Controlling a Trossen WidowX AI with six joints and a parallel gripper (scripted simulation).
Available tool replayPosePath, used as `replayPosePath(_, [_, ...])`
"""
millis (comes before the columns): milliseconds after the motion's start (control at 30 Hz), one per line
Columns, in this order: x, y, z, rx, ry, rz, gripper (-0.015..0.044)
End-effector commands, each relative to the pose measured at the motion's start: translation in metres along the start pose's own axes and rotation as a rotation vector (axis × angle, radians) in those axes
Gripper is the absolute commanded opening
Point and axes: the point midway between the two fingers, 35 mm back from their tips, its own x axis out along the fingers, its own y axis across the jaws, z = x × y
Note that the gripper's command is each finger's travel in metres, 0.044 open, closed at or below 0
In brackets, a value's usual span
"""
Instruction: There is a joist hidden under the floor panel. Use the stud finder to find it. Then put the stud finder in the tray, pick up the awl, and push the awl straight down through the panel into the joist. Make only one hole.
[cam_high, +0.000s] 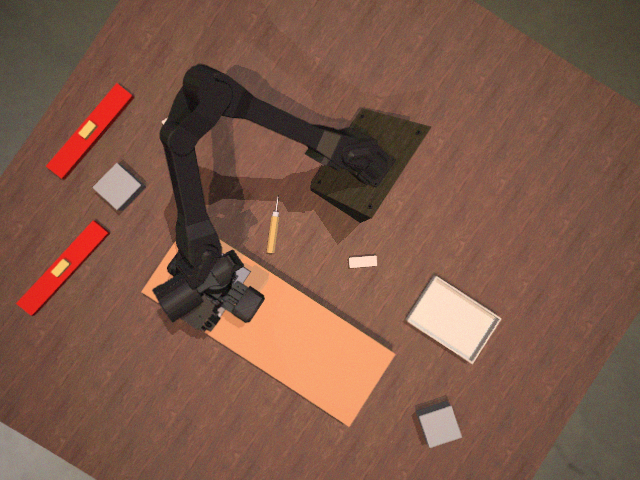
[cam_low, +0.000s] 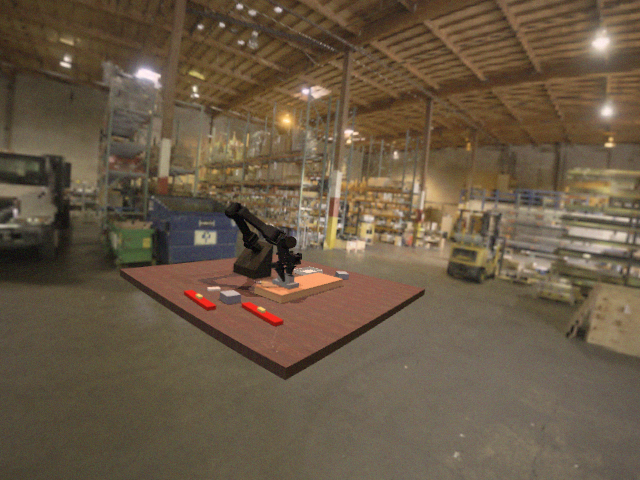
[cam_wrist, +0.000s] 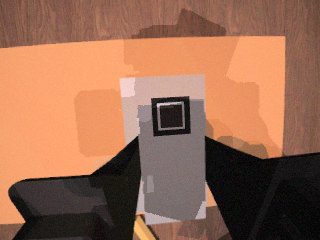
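Note:
My gripper is shut on the grey stud finder, its fingers on both long sides. The stud finder is over one end of the orange floor panel, flat and low; whether it touches is unclear. Its black-framed square window is dark. The awl lies beside the panel, with a yellow handle and thin metal tip. The white tray is empty, off the panel's other end. The joist is hidden.
Two red levels and a grey block lie off the panel's near end. Another grey block is beyond its far end. A small white block lies between awl and tray.

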Motion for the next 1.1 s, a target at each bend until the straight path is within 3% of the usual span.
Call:
replayPosePath(0, [0.0, 0.016, -0.001, -0.002, 0.001, 0.001, 0.0])
replayPosePath(1067, [0.0, 0.128, -0.001, 0.0, 0.001, 0.006, 0.0])
